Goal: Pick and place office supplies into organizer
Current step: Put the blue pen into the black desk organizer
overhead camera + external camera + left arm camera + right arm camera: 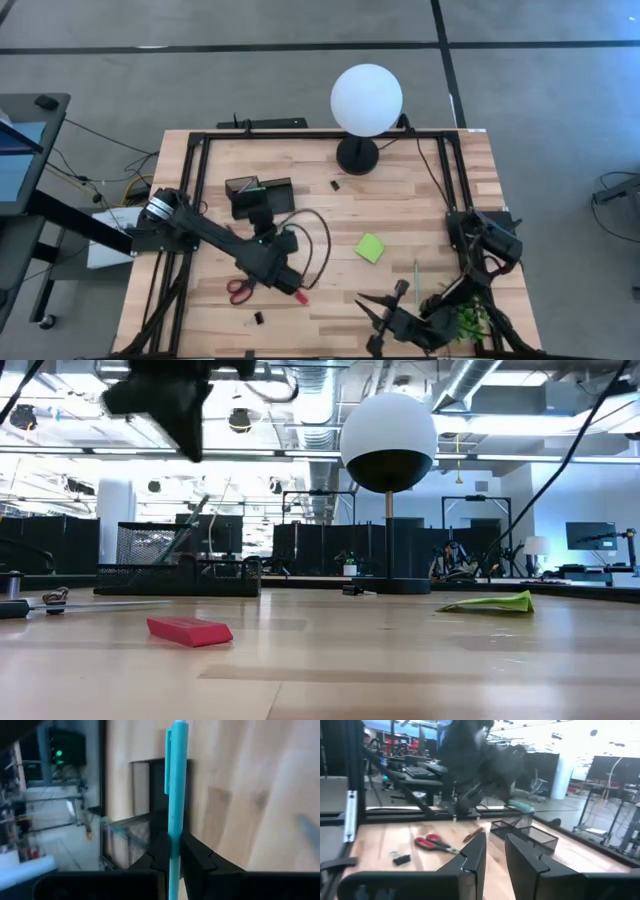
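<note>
My left gripper (pixel 173 839) is shut on a teal pen (pixel 176 780) and hangs over the black mesh organizer (pixel 260 194), which shows beneath the pen in the left wrist view (pixel 127 845). My right gripper (pixel 385 302) is open near the table's near edge and touches nothing. Red-handled scissors (pixel 240 290), a small red piece (pixel 300 297) and a black clip (pixel 258 318) lie flat near the near edge. The lime-green sticky pad (pixel 370 248) and a thin green pen (pixel 417 280) lie right of centre. Another clip (pixel 335 185) sits by the lamp. My left gripper pinches the teal pen's barrel (pixel 173 851) between its two fingers, on the part away from the clip. The pen reaches out past the fingertips, its clip end (pixel 170 755) farthest from them. It is lifted clear above the organizer and the table.
A white globe lamp (pixel 367 98) stands on its round black base (pixel 357 157) at the far edge. A small green plant (pixel 470 320) sits by the right arm at the near right corner. A black frame (pixel 195 180) borders the table. Bare wood lies between organizer and sticky pad.
</note>
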